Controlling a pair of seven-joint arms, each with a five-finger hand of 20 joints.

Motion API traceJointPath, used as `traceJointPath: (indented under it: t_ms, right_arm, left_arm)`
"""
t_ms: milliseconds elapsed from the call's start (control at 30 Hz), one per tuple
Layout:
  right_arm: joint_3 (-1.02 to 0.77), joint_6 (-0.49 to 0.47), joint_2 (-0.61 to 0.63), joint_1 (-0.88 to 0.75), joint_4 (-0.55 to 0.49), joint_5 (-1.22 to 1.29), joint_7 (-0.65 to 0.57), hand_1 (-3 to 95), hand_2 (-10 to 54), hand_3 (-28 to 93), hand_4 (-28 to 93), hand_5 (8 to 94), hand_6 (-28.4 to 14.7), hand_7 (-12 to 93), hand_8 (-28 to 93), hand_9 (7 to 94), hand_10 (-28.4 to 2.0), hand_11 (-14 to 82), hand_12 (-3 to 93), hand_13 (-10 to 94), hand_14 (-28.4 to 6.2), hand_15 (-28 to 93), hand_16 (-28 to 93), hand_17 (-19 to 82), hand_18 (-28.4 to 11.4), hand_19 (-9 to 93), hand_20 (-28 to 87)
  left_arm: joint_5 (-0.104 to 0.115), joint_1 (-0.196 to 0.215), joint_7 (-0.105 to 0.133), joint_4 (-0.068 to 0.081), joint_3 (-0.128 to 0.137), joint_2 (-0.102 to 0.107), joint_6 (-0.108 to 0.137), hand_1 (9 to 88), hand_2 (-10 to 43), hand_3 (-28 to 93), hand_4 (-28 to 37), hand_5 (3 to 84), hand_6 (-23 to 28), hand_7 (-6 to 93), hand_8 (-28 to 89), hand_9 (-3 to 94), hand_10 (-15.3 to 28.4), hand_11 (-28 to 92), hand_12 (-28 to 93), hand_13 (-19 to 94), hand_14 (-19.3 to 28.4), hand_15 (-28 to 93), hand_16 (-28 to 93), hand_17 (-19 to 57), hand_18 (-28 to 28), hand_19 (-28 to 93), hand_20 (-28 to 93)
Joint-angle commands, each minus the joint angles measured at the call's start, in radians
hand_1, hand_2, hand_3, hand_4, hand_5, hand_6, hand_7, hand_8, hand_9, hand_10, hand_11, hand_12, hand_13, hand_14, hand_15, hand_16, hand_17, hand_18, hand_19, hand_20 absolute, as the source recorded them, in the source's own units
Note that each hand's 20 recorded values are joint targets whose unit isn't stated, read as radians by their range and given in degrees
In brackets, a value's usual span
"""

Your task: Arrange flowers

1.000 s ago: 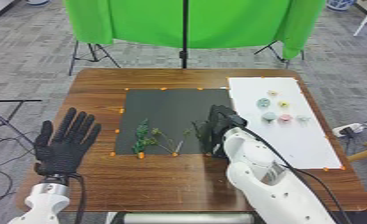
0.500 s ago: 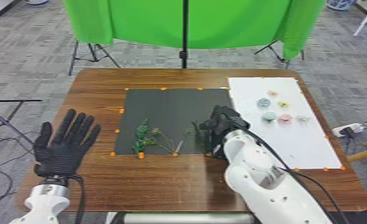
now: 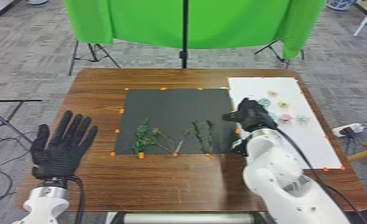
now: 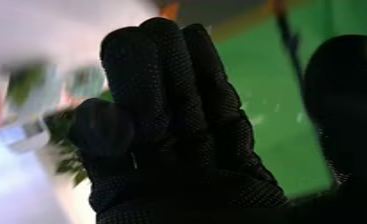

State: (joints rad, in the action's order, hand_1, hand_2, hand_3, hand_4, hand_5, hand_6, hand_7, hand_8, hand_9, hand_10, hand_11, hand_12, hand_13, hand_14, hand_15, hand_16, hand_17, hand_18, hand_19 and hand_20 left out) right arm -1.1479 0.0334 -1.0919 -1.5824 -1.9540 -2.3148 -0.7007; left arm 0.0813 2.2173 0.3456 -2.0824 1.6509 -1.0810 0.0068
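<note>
My right hand (image 3: 250,119) is over the left edge of the white sheet (image 3: 295,145), right of the green stems. In the right wrist view the hand (image 4: 193,165) is mostly closed, fingers curled, holding nothing. Green stems lie on the dark mat (image 3: 166,107): a leafy one (image 3: 142,135), a branching one (image 3: 166,140), and slim ones (image 3: 202,136) nearer the right hand. Small flower heads, one of them pink (image 3: 285,118), rest on the white sheet; some are partly covered by the hand. My left hand (image 3: 59,152) is open, palm up, at the table's left.
The brown wooden table (image 3: 162,187) carries the mat and sheet, with orange tape bits along their edges. A green cloth (image 3: 144,22) hangs on a stand behind the table. A cable runs along the right arm.
My right hand has moved right and slightly away from the mat, uncovering slim stems on the mat's right side. The left hand has shifted slightly left.
</note>
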Motion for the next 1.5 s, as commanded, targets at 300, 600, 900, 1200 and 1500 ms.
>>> traceJointPath:
  t_ms: [300,600,900,1200,1500]
  right_arm:
    - [-0.215,0.026,0.092,-0.025,0.123,0.01,0.235,30.8,-9.1,86,-25,55.2,-7.0,23,-15,52.9,-20.3,20.1,15.5,45,-18.5,61,14,28,-24.0,91,54]
    - [-0.21,-0.1,0.098,-0.064,0.133,-0.083,0.232,39.9,-9.5,88,-28,54.4,-4.3,23,-16,51.0,-16.8,17.4,14.8,46,-15.8,60,14,28,-24.0,92,52]
    - [-0.152,-0.121,0.083,-0.045,0.185,-0.138,0.235,55.3,-9.5,75,-28,60.7,-1.5,27,-17,64.0,-13.3,24.5,16.9,59,-9.5,55,31,31,-23.5,92,51]
    - [-0.135,0.014,0.098,-0.048,0.12,-0.123,0.259,64.7,-9.5,72,-28,68.3,-0.5,46,-3,81.3,-9.5,19.4,41.9,70,-7.1,53,39,34,-22.5,92,51]
    - [0.063,-0.054,0.005,0.162,0.033,-0.031,0.361,63.8,-9.5,73,-28,68.5,-0.6,46,-2,81.2,-9.3,19.3,43.1,70,-7.0,52,40,33,-22.4,92,51]
  left_arm:
    - [-0.003,0.022,0.01,-0.008,0.0,-0.013,0.009,28.8,11.3,74,-28.3,45.0,9.8,8.3,-8,39.5,16.1,14,10,29,15.9,27,-5,-6.3,13.0,29,11]
    - [-0.001,0.031,0.013,-0.012,0.006,-0.012,0.012,28.7,11.5,74,-28.3,45.1,9.8,8.3,-8,39.5,16.1,14,10,29,15.8,27,-5,-6.3,13.0,29,11]
    - [-0.003,0.011,0.008,-0.005,-0.003,-0.015,0.011,28.6,11.5,74,-28.3,45.0,9.8,8.3,-8,39.5,16.2,14,10,29,15.9,27,-5,-6.3,13.0,29,11]
    - [0.0,0.028,0.026,-0.01,0.017,-0.017,0.012,28.7,11.5,74,-28.3,45.1,9.8,8.4,-8,39.5,16.1,14,10,29,15.8,27,-5,-6.3,13.0,29,11]
    - [0.004,0.067,0.052,-0.028,0.083,-0.02,0.054,28.2,11.6,73,-28.3,44.9,9.8,8.0,-8,39.4,16.2,14,10,29,15.5,26,-5,-6.2,13.0,29,11]
